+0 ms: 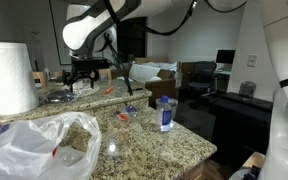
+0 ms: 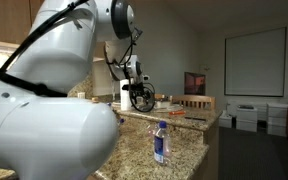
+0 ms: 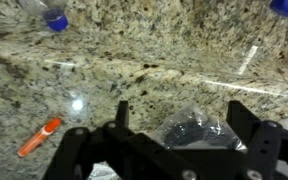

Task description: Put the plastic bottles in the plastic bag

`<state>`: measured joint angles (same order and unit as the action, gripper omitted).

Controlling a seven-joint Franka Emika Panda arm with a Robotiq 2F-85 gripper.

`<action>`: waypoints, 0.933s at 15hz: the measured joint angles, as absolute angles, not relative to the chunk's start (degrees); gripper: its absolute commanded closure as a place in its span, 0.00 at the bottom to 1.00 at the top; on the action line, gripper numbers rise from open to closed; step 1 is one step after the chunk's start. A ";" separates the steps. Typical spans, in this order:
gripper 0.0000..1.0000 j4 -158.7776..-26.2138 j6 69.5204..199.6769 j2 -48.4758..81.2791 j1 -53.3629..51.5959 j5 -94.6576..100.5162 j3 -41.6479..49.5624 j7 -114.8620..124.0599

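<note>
Bottles (image 3: 54,18) with blue caps show at both top corners of the wrist view, and 1 bottle (image 1: 165,113) stands upright on the granite worktop (image 1: 174,145) in both exterior views, well apart from the bag (image 1: 44,145) lying crumpled near a paper roll (image 1: 9,75). Jaws stand wide and empty over the worktop, a scrap of crinkled clear plastic (image 3: 189,128) between them and an orange stick (image 3: 39,137) off to one side.

Two plastic bottles (image 3: 56,18) (image 3: 287,6) (both blue-capped), one plastic bag (image 1: 44,145), one paper roll (image 1: 9,75).
</note>
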<state>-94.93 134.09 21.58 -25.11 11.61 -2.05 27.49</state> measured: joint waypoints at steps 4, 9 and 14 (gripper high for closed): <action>0.00 -94.29 123.61 18.04 -25.06 13.78 -2.14 28.75; 0.00 -95.25 108.34 13.79 -24.19 14.32 -2.78 30.19; 0.00 -103.57 104.27 5.36 -17.97 12.55 -2.61 36.53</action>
<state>-103.57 104.27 5.36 -17.97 12.55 -2.61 36.53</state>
